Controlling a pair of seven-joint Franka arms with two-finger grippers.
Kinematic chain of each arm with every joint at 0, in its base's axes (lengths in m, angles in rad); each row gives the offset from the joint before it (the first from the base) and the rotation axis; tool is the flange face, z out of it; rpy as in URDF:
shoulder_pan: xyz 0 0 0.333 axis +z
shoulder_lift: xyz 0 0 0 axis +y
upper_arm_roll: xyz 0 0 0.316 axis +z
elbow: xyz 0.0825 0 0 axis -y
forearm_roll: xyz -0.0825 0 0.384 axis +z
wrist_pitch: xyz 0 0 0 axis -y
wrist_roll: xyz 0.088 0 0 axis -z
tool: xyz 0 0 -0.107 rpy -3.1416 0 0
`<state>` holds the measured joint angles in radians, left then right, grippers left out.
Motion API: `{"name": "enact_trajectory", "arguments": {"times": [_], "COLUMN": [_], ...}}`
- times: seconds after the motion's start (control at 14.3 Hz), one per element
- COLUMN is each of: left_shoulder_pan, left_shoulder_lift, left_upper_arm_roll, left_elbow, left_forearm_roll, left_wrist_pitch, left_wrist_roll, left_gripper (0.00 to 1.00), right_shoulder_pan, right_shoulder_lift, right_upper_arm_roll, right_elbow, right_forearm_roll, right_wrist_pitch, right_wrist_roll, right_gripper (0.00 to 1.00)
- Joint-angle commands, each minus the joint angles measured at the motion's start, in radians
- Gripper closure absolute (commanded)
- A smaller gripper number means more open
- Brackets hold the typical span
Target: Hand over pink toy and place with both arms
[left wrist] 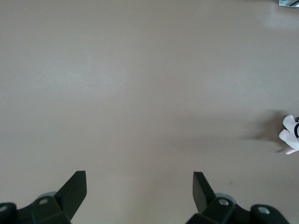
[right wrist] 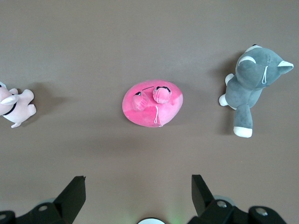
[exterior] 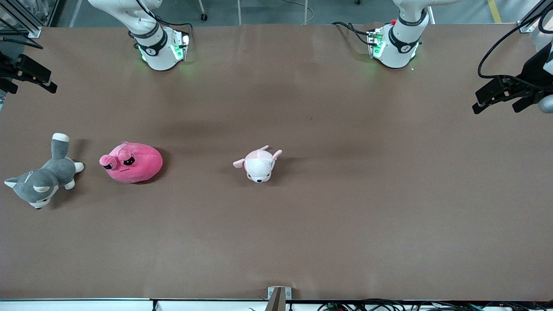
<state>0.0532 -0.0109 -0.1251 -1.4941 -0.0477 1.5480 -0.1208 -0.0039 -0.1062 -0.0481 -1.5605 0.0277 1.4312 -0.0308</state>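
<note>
1. Claws first: my right claw (right wrist: 138,189) hangs up in the air over the bench, toward the right arm's end, with its two black fingers (right wrist: 74,191) spread wide and nothing between them.
2. My left claw (left wrist: 140,186) hangs in the air over bare bench toward the left arm's end, its black fingers (left wrist: 202,186) likewise spread apart and holding nothing.
3. From the high front camera, both claws sit at the outer edges of the picture, the right claw (exterior: 26,73) at one end and the left claw (exterior: 503,95) at the other, well apart from each other.
4. My target, the round hot-pink blob-shaped plush toy (exterior: 131,163) with dark sleepy eyes and small bumps on top, lies on the brown bench (exterior: 345,216) toward the right arm's end. My right wrist camera looks straight down on that toy (right wrist: 153,103), well clear of my fingers.
5. Just beside it, closer still to the right arm's end, lies a grey-and-white dog plush (exterior: 43,177), seen again from the right wrist (right wrist: 252,81). The two do not touch.
6. Near the middle of the bench rests a smaller pale pink-and-white animal plush (exterior: 259,164), well apart from the hot-pink toy. Only an edge of it (left wrist: 290,134) shows in my left wrist camera.
</note>
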Motion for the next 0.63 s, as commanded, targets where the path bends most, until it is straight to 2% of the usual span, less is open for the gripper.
{"name": "enact_trajectory", "arguments": {"times": [0.0, 0.56], "left_shoulder_pan": [-0.001, -0.001], "left_shoulder_lift": [0.005, 0.005], "left_upper_arm_roll": [-0.002, -0.002], "left_elbow": [0.017, 0.017], "left_forearm_roll": [0.002, 0.002], "left_wrist_pitch": [-0.009, -0.009], "left_wrist_roll": [-0.003, -0.003], "left_gripper": [0.0, 0.0], "right_shoulder_pan": [-0.001, 0.001], "right_shoulder_lift": [-0.001, -0.004], "right_upper_arm_roll": [0.001, -0.001], "right_elbow": [0.004, -0.016], "right_forearm_roll": [-0.003, -0.003], "right_wrist_pitch": [-0.012, -0.015], "right_wrist_roll": [0.003, 0.002], "right_gripper": [0.0, 0.0]}}
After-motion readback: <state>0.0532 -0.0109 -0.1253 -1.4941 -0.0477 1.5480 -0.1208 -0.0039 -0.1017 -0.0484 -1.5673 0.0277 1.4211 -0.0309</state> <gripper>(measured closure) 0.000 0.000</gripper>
